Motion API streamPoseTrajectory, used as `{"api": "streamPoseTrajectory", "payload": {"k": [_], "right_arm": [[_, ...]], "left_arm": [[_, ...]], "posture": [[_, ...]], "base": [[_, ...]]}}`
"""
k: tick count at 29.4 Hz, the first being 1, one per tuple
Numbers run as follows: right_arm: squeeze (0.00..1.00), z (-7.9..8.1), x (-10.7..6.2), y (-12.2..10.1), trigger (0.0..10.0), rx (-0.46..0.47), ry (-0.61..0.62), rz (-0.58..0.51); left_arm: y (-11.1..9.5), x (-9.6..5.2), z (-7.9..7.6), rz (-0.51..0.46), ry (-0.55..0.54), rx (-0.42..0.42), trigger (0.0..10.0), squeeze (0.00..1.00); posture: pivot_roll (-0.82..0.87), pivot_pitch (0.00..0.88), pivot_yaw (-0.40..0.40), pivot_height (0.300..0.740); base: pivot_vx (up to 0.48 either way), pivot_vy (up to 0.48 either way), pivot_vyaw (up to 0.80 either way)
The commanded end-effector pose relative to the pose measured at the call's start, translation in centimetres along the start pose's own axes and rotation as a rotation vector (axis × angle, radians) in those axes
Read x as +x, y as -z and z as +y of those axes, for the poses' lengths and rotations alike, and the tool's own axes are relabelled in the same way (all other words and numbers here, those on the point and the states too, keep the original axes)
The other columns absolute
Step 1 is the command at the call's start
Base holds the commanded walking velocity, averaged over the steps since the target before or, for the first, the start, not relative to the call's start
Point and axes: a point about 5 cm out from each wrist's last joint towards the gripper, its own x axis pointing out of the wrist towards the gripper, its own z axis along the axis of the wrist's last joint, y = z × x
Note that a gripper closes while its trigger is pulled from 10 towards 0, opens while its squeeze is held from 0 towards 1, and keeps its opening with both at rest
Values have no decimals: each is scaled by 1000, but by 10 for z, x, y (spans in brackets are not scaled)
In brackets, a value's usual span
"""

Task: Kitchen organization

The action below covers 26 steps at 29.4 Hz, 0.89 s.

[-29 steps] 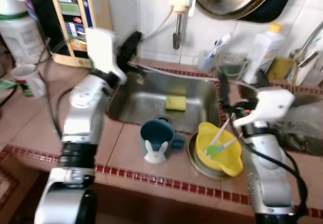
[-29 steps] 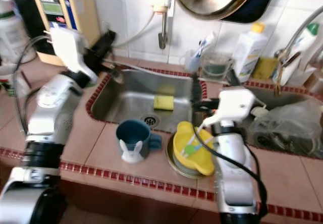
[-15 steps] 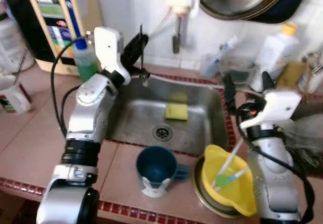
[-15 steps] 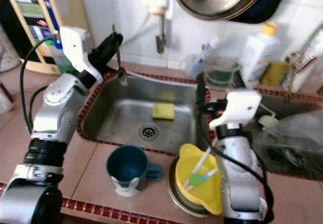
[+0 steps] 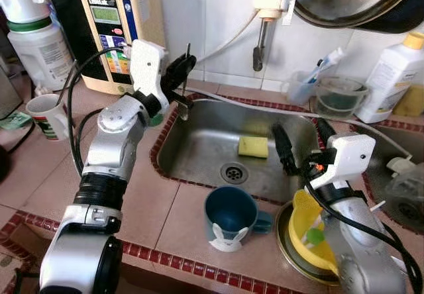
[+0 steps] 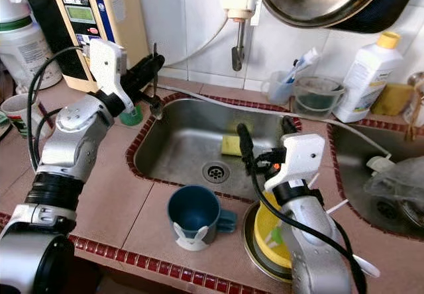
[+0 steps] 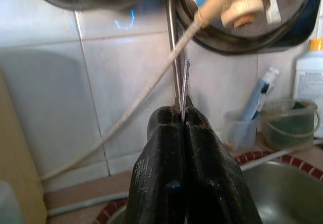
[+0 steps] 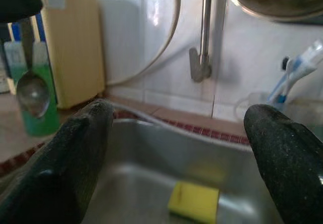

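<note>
Two arms lower | left pincer [image 5: 186, 61] still clamps spoon [image 5: 186, 85] | right pincer [image 5: 300, 142] spread.

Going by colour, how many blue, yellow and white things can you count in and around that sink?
Blue: 1, the dark blue plastic mug with a white rabbit.
Yellow: 3, the yellow rectangular sponge in the sink, the yellow plastic bowl on the metal plate and the yellow sponge behind the detergent bottle.
White: at least 3, the white detergent bottle with a yellow cap, the white patterned ceramic cup and the big white tub behind the cup.
Total: at least 7.
</note>
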Motion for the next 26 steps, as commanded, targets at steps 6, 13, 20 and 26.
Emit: {"api": "streamPoseTrajectory", "payload": {"k": [6,13,20,26], "right_arm": [[0,-1,-26,-13,10000,13,-121,68],[0,1,-49,-18,10000,44,-208,139],[0,-3,-65,-28,10000,55,-270,199],[0,0,-73,-33,10000,87,-298,215]], "left_arm": [[5,9,-4,32,36,27,10000,0],[18,16,-12,77,76,26,10000,0],[34,22,-23,130,117,24,10000,0],[50,21,-31,185,134,-34,10000,0]], "posture": [[-101,66,57,740],[-131,80,67,740],[-158,101,82,740],[-176,112,94,740]], "base": [[0,0,0],[0,0,0],[0,0,0],[0,0,0]]}}
